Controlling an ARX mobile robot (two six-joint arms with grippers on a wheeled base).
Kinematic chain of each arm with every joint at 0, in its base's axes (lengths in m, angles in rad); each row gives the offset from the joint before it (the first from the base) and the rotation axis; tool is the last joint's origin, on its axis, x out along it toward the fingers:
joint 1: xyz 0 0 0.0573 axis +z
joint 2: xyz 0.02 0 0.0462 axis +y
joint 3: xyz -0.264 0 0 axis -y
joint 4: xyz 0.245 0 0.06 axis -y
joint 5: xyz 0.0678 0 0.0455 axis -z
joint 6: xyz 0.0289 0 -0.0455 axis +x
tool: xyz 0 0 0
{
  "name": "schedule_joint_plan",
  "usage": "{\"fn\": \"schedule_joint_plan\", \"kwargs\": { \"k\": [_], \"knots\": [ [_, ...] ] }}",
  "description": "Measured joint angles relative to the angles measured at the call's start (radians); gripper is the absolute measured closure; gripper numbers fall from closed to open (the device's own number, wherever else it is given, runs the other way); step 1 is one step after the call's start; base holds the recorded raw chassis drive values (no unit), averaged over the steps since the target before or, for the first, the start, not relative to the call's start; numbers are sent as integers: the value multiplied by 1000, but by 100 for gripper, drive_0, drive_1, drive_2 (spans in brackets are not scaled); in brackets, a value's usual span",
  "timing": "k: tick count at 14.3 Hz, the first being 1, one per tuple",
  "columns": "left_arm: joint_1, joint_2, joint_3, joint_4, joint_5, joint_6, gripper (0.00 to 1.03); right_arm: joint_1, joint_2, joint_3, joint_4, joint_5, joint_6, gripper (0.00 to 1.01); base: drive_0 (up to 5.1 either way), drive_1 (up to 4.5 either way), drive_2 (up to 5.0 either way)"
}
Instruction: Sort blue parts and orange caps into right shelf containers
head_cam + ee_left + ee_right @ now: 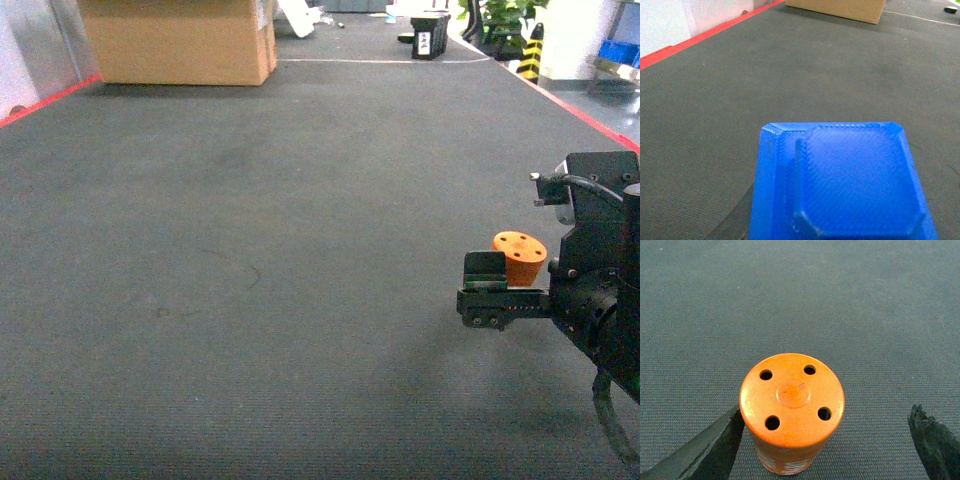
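An orange cap (519, 258) with a flat, holed top stands between the fingers of my right gripper (505, 285), low over the dark carpet at the right. In the right wrist view the orange cap (791, 407) touches the left finger (720, 447). The right finger stands well apart from it, so this right gripper (825, 442) is open. A blue part (850, 180) fills the lower left wrist view, with a dark finger (735, 222) against its left side. The left gripper is out of the head view. Blue containers (617, 50) sit on a shelf far back right.
A large cardboard box (180, 40) stands at the back left. Red floor lines (590, 115) run along both sides of the carpet. A black bin (430, 38) and a yellow-black striped post (530, 55) stand at the back right.
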Motion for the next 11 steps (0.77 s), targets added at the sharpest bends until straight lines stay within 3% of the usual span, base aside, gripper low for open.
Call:
{"fn": "schedule_joint_plan", "kwargs": {
  "k": [5,6,8,9,11],
  "knots": [
    [-1,22,-2,11,-1,0,60,5,59,63,-3,8,4,4,0,0,0],
    [-1,23,-2,14,-2,0,60,5,60,63,-6,10,4,26,0,0,0],
    [-1,26,-4,15,-3,0,60,5,60,65,-14,7,4,48,0,0,0],
    [-1,32,-4,15,-5,0,60,5,60,65,-14,2,4,53,0,0,0],
    [-13,31,-4,7,-10,0,60,5,55,62,-10,-7,8,54,0,0,0]
  ]
}}
